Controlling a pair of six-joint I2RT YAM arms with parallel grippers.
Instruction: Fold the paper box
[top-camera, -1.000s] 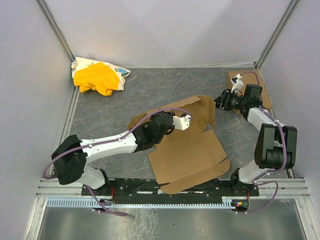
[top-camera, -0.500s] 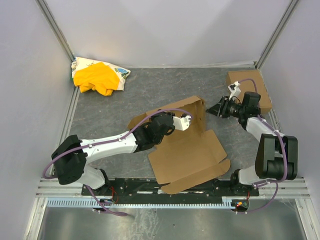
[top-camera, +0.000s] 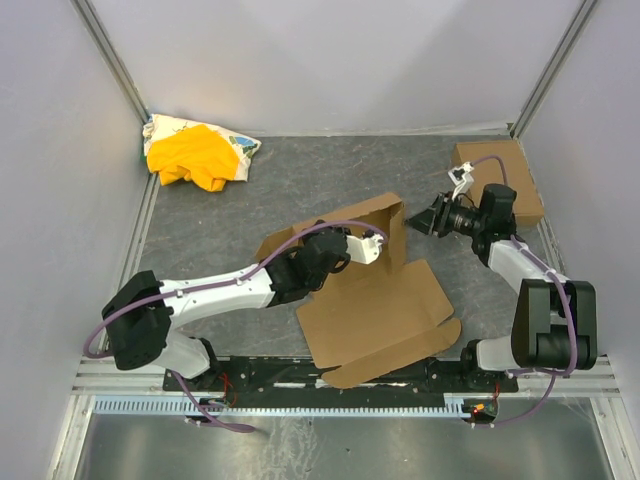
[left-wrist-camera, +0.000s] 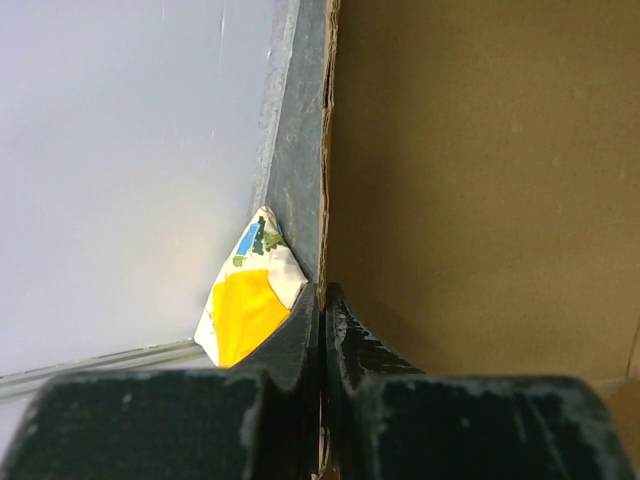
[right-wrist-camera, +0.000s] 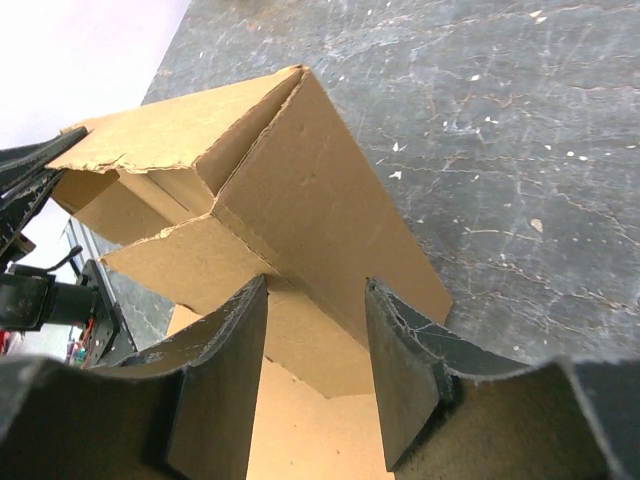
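Observation:
The paper box (top-camera: 385, 305) is a brown cardboard sheet lying near the front middle, with its far wall (top-camera: 350, 222) raised upright. My left gripper (top-camera: 372, 246) is shut on the top edge of that wall; in the left wrist view its fingers (left-wrist-camera: 300, 325) pinch the cardboard (left-wrist-camera: 480, 180). My right gripper (top-camera: 426, 219) is open, just right of the wall's end flap. In the right wrist view its open jaws (right-wrist-camera: 315, 300) frame the folded corner flap (right-wrist-camera: 300, 190) and push it inward.
A small ready-folded brown box (top-camera: 500, 168) sits at the back right, behind my right arm. A yellow and white bag (top-camera: 197, 153) lies in the back left corner, and also shows in the left wrist view (left-wrist-camera: 250, 305). Grey walls enclose the dark table (top-camera: 300, 180).
My right gripper has moved left and forward toward the raised wall. The wall's right end flap has swung inward. My left gripper keeps its hold and has barely moved.

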